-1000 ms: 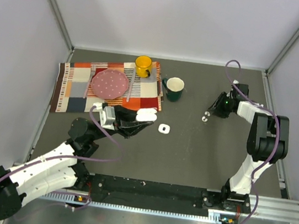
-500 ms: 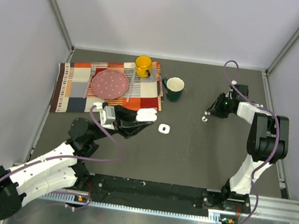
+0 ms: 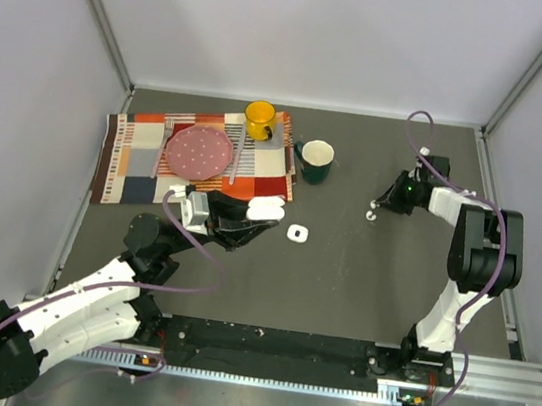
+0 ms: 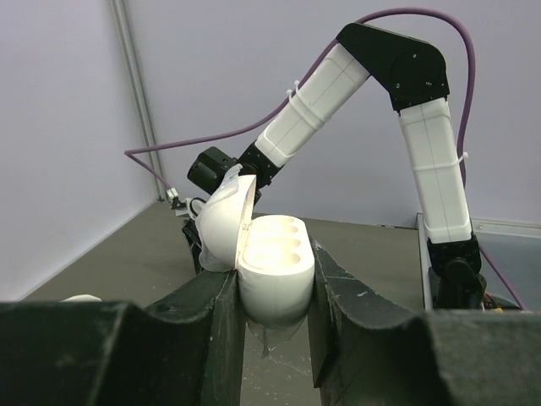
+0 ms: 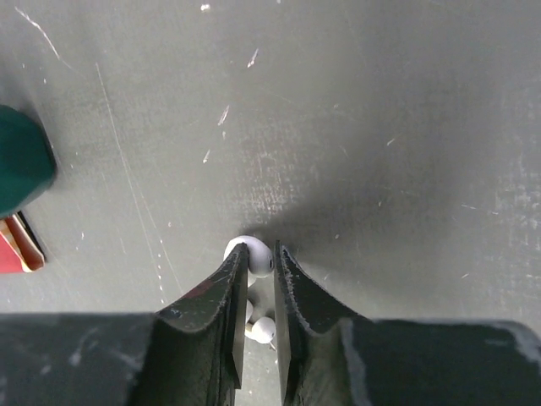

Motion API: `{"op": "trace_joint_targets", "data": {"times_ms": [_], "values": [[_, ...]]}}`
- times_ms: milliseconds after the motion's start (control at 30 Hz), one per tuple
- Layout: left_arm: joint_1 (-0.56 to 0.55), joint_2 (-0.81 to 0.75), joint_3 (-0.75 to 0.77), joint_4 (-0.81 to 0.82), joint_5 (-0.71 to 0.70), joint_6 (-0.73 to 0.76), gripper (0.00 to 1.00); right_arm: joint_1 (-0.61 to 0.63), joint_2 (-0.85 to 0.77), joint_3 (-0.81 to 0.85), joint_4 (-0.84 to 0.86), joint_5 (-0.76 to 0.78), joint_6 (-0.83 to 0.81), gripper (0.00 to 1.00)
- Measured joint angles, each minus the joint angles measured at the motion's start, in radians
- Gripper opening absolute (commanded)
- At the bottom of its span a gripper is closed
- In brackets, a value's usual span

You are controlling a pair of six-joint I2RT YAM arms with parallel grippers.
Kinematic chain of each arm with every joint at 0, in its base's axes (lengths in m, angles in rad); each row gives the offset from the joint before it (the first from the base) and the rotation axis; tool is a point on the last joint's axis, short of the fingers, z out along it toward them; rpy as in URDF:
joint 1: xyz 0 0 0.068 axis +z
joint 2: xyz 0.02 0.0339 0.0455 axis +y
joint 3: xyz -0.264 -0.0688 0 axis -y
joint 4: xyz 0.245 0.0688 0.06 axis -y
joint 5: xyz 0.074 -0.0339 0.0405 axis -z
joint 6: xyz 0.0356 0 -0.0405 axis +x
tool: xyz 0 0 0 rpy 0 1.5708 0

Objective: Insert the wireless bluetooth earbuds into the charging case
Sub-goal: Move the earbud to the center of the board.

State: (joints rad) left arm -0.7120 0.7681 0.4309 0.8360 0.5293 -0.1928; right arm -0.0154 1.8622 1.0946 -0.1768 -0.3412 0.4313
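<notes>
A dark grey table (image 3: 340,284) carries everything. At its far left lies a checked cloth (image 3: 131,158), with a pink plate (image 3: 199,150) on it and a yellow mug (image 3: 260,118) at its far edge. A dark green mug (image 3: 317,159) with a white rim stands just beside the cloth's right corner.

The left end effector (image 4: 272,296) is clamped on the white case (image 4: 275,258), holding it by its lower half above the near right corner of the cloth. The lid is swung up and the two hollows inside are bare. A small white piece (image 3: 297,232) lies on the table near it; what it is cannot be told.

Well apart, at the right side, the right end effector (image 3: 384,204) points down at the table. Its jaws are narrow, drawn close about one earbud (image 5: 254,255) at the tips; whether they pinch it cannot be told. A second earbud (image 5: 264,329) lies just beside it, seen in the gap between the fingers.
</notes>
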Motion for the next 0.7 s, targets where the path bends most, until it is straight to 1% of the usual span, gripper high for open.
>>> {"op": "trace_joint_targets", "data": {"times_ms": [33, 100, 300, 400, 633, 700], "values": [[0.000, 0.000, 0.000, 0.000, 0.000, 0.000, 0.00, 0.000, 0.000, -0.003, 0.007, 0.003, 0.008, 0.11], [0.000, 0.000, 0.000, 0.000, 0.000, 0.000, 0.00, -0.001, 0.000, -0.012, 0.019, 0.008, 0.024, 0.09], [0.000, -0.001, 0.000, 0.000, -0.005, 0.000, 0.00, -0.001, -0.041, -0.087, 0.081, 0.032, 0.114, 0.09], [0.000, -0.002, 0.000, -0.002, -0.012, 0.000, 0.00, 0.000, -0.115, -0.179, 0.100, 0.080, 0.190, 0.08], [0.000, -0.014, -0.001, -0.013, -0.022, 0.002, 0.00, -0.001, -0.369, -0.469, 0.168, 0.231, 0.431, 0.06], [0.000, -0.018, -0.001, -0.022, -0.023, 0.002, 0.00, -0.001, -0.454, -0.563, 0.201, 0.280, 0.518, 0.10]]}}
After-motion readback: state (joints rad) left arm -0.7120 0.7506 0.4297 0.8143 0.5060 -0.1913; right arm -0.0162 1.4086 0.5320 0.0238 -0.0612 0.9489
